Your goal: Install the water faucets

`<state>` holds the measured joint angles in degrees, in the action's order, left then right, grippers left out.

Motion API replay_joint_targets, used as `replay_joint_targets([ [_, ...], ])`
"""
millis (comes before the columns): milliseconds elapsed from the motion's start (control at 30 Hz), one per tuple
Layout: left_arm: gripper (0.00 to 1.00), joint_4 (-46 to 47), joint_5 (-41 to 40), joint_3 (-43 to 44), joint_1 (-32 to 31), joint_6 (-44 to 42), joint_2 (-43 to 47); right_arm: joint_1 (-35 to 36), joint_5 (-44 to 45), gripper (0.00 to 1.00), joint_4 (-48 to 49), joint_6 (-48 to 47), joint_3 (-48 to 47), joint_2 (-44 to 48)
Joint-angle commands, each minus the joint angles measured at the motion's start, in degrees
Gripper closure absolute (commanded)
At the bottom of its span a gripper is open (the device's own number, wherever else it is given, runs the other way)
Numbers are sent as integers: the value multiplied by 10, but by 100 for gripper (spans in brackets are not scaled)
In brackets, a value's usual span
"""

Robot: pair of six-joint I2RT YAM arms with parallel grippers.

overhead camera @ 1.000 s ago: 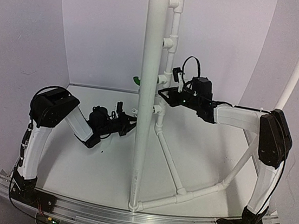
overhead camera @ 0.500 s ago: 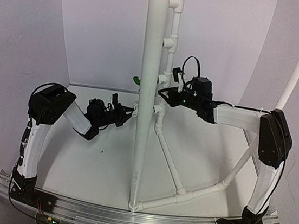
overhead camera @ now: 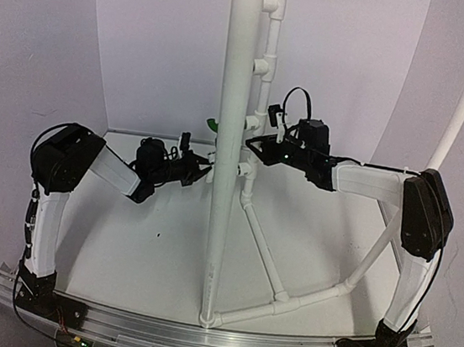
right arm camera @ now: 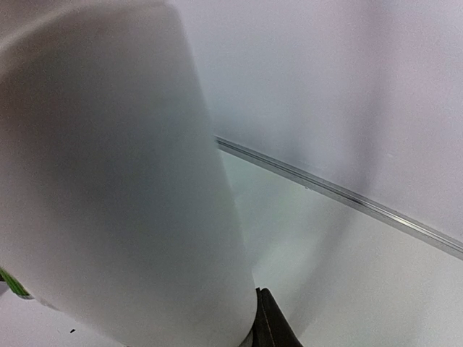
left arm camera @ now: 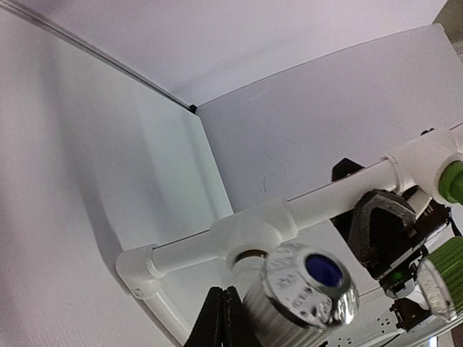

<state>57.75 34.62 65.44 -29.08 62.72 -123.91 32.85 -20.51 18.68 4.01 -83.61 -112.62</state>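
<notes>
Left fingers [left arm camera: 214, 325]: two dark tips pressed flat together with only a seam between them and nothing seen in them. They lie just beside the ribbed knob of the white faucet [left arm camera: 307, 289].
Right fingers [right arm camera: 266, 324]: one dark tip shows under the big pipe [right arm camera: 123, 181]. Clenched or released, cannot tell.
White faucet: ribbed white knob, chrome cap with a blue dot. Its neck meets the tee [left arm camera: 249, 235] on the thin pipe [left arm camera: 325, 199]. How deep it is threaded is hidden.
Green faucet [overhead camera: 212, 124]: higher up, just left of the big pipe. Seating not clear.
Right gripper [overhead camera: 257, 145]: against the right side of the big pipe.
Handling, judged: light, stiff plastic. It looks sturdy, but the fine threads could cross if entered tilted.
Surface, judged: the ribs give purchase. The chrome cap is likely slick.
Hold, judged: across the ribbed knob or the body below it, axis in line with the tee. Avoid cap and spout.
</notes>
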Motion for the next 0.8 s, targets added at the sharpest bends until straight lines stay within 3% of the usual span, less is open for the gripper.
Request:
replay_joint_targets([
  [0,99,-45,34,36,-2,-52,60,14,-95,100,-42,62,-3,4],
  [333,99,-103,56,31,-30,-92,87,14,-95,100,-42,62,-6,3],
  [767,98,-100,25,-22,-77,-89,106,14,-98,100,-42,64,-11,-3],
])
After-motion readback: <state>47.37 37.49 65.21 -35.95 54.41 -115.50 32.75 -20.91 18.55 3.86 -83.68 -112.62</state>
